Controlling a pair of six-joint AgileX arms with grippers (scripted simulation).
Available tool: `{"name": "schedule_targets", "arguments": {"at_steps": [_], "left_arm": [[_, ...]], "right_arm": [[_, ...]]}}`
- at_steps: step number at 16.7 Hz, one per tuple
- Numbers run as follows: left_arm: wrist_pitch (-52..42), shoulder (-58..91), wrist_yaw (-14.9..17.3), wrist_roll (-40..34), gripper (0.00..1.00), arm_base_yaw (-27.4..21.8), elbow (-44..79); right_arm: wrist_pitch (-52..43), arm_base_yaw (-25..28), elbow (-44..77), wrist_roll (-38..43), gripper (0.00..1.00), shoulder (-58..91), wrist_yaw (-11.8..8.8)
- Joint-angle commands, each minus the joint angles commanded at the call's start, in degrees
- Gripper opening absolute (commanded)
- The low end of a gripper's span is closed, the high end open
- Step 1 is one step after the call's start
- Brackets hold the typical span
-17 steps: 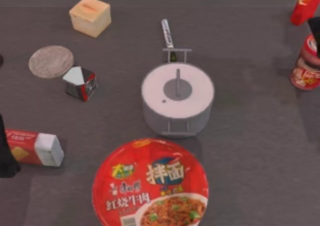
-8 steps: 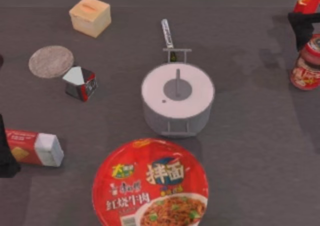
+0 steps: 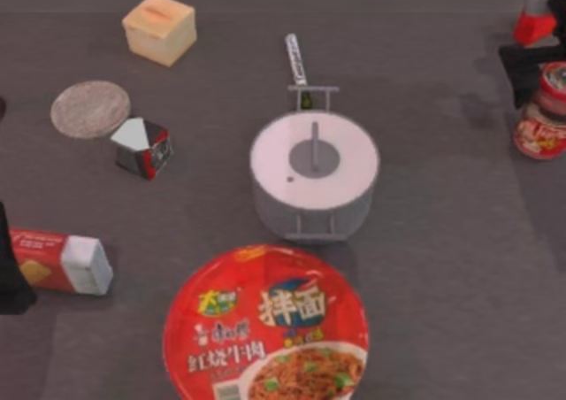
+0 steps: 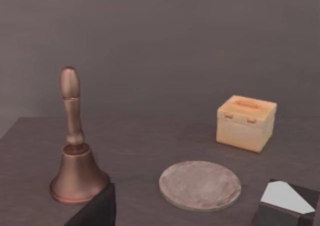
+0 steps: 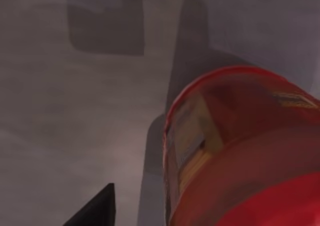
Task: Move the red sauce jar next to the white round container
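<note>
Right gripper [image 3: 538, 64] at the red sauce jar [image 3: 540, 117], far right edge of the desk [image 3: 442, 267].
Jar upright on the desk, well apart from the white round container [image 3: 314, 186] at centre. Right gripper's dark body sits just beside and above the jar's lid; jaw state: cannot tell, contact with the jar not discernible. Right wrist view filled by the jar's lid and label, close up. Left gripper [image 3: 11, 280] parked at the left edge beside a red-and-white box [image 3: 60, 261]. Large noodle bowl [image 3: 265, 325] lies near the container, at the bottom edge.
</note>
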Motion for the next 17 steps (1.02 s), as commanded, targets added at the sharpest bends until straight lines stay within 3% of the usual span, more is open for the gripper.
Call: {"name": "schedule_targets", "arguments": {"at_steps": [6, 17], "left_arm": [[0.0, 0.0, 0.0, 0.0, 1.0, 0.0, 0.0], [0.0, 0.0, 0.0, 0.0, 1.0, 0.0, 0.0]], "right_arm": [[2.6, 0.1, -2.6, 0.1, 1.0, 0.2, 0.0], [2.6, 0.1, -2.6, 0.1, 0.17, 0.2, 0.0]]}}
